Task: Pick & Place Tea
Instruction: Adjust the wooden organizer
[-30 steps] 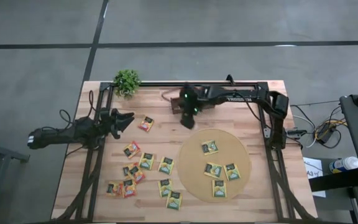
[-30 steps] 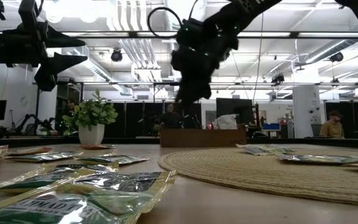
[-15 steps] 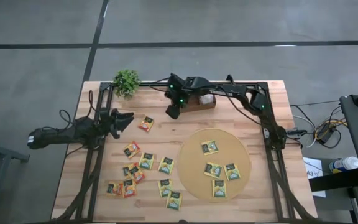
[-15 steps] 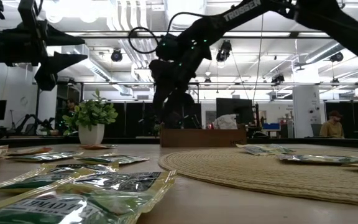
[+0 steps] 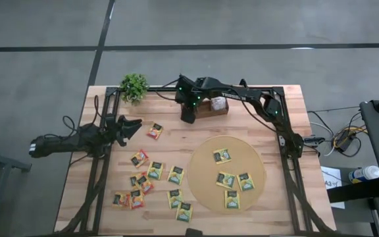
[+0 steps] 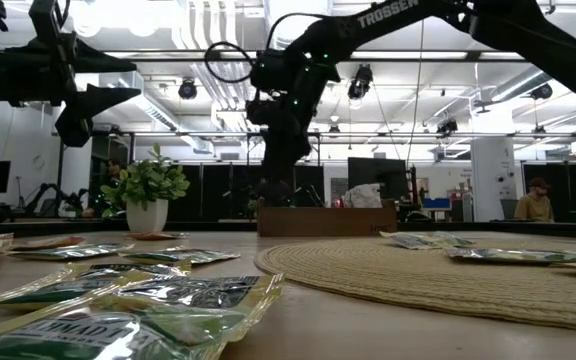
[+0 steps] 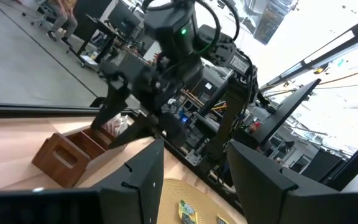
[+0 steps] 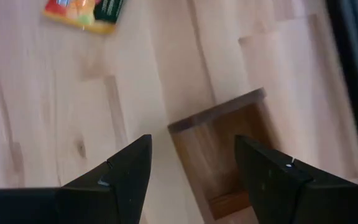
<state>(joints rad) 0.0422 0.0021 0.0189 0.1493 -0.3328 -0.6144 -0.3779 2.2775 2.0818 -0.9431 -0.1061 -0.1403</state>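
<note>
- High view: the right gripper (image 5: 188, 116) hangs over the left end of the wooden tray (image 5: 217, 105) at the table's far edge. The left gripper (image 5: 131, 126), fingers spread and empty, waits at the left beside an orange-red sachet (image 5: 154, 131). Four tea sachets (image 5: 232, 178) lie on the round mat (image 5: 227, 174); more tea sachets lie scattered on the bare table (image 5: 268, 204) left of it, near a potted plant (image 5: 134, 86).
- Low view: the right arm reaches down just at the tray (image 6: 326, 221); sachets (image 6: 118, 296) lie in the foreground.
- Left wrist view: its fingers (image 7: 143, 180) stand apart, holding nothing.
- Right wrist view: fingers (image 8: 126, 171) released and empty, above an open tray slot (image 8: 222, 152).
</note>
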